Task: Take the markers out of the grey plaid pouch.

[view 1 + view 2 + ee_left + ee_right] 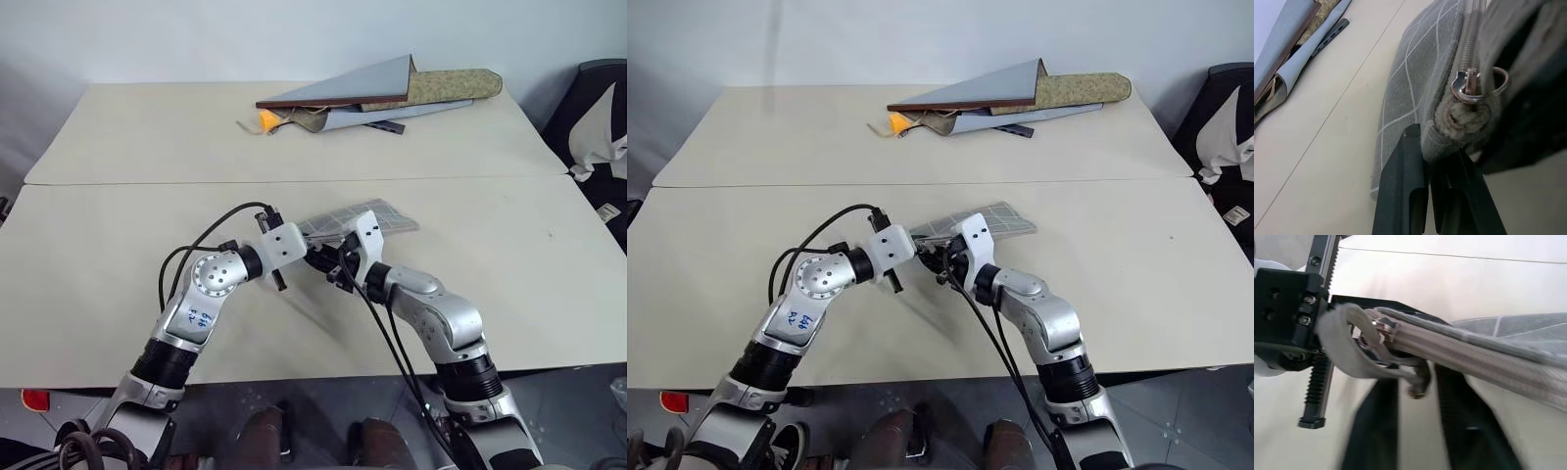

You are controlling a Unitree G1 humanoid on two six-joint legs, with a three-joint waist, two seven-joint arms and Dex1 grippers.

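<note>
We have the grey plaid pouch (358, 219) just above the middle of the head frame, its near end lifted off the cream table (118, 245) between our two arms. Our left gripper (1425, 161) is clenched on the pouch's corner, the fabric pinched between its black fingers just under the zip pull (1469, 85). Our right gripper (1418, 382) sits at the same end, beside the zip's dangling tab; whether its fingers have closed on anything we cannot tell.

The pouch looks light and soft: the fabric folds and sags where we pinch it, so it will flop rather than hold a shape. The zip looks closed along its length. We judge the best holds to be the stitched corner seam for anchoring and the small metal pull ring for drawing. The ring is tiny and smooth, so it could slip out. No markers show yet.
</note>
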